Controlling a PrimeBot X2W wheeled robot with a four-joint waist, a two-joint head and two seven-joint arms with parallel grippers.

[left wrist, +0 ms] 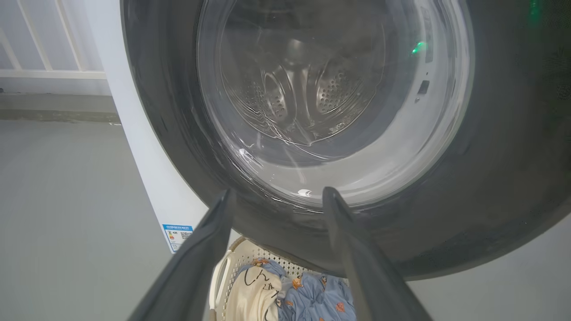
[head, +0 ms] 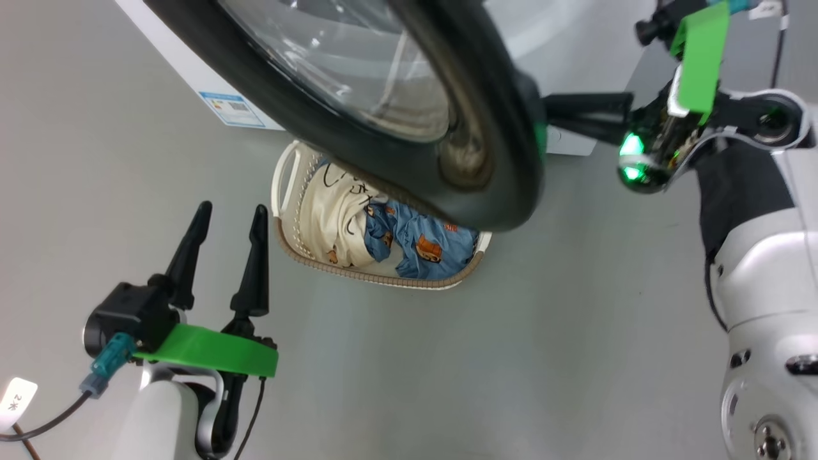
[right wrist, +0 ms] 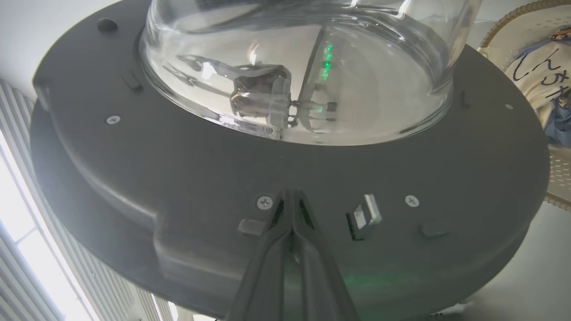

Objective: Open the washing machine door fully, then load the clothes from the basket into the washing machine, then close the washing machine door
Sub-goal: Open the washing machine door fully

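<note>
grey floor (head: 511, 358), basket (head: 383, 276), washing machine (head: 182, 61)

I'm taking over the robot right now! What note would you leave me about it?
Left tool: open, empty, beside the basket.
Right tool: shut, tips at the washing machine door, on its inner face.
Both clothes lie in the basket, partly under the door.
Done: door partly open.
To do: open it fully, load the clothes into the washing machine, close the door.
</note>
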